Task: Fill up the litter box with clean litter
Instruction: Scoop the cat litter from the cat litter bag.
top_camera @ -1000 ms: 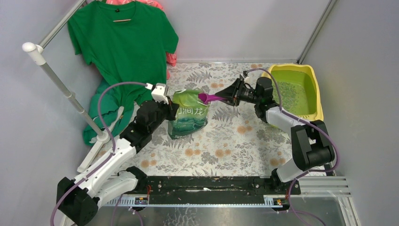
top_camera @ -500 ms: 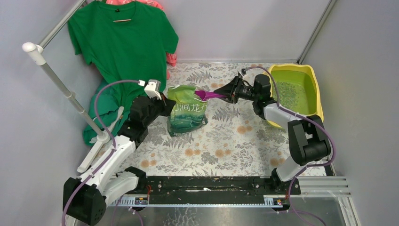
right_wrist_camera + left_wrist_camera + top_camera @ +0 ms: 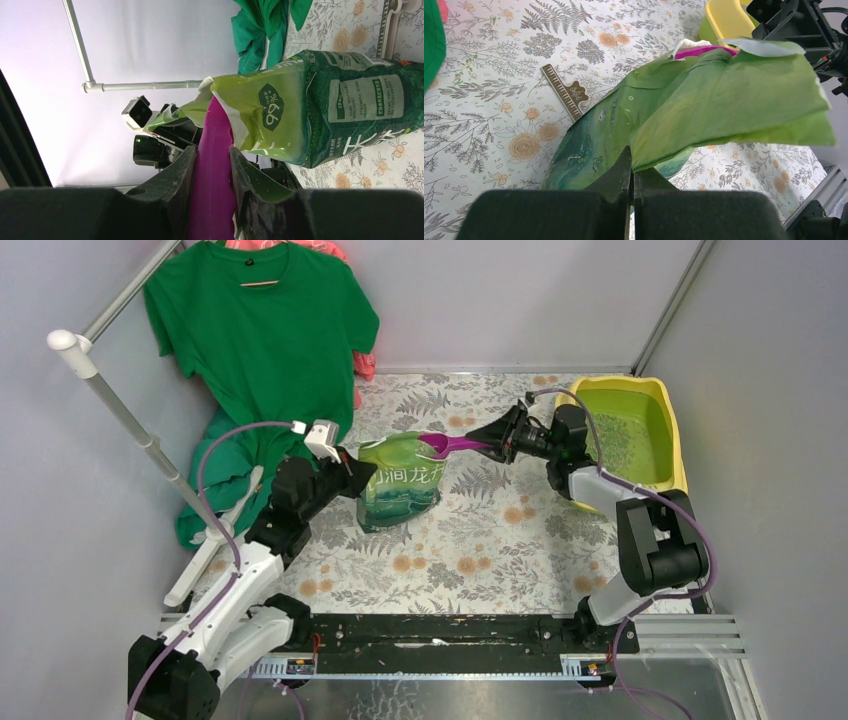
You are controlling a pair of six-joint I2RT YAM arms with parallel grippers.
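Shifted since a second ago: left gripper turned slightly, bag mouth much the same.

We record:
- Left gripper [image 3: 352, 473]: fingers pressed together, pinching the top edge of the bag [image 3: 400, 490] at its nine o'clock side.
- Right gripper [image 3: 492, 445]: fingers clamped on the handle of the scoop [image 3: 447, 445], whose purple tip sits in the bag mouth, entering from three o'clock.
- Bag: upright, left of centre on the table [image 3: 500, 530].
- Box [image 3: 678, 440]: yellow, at two o'clock, well apart from the bag.
- Litter [image 3: 612, 445]: thin scatter of green grains on the box floor.
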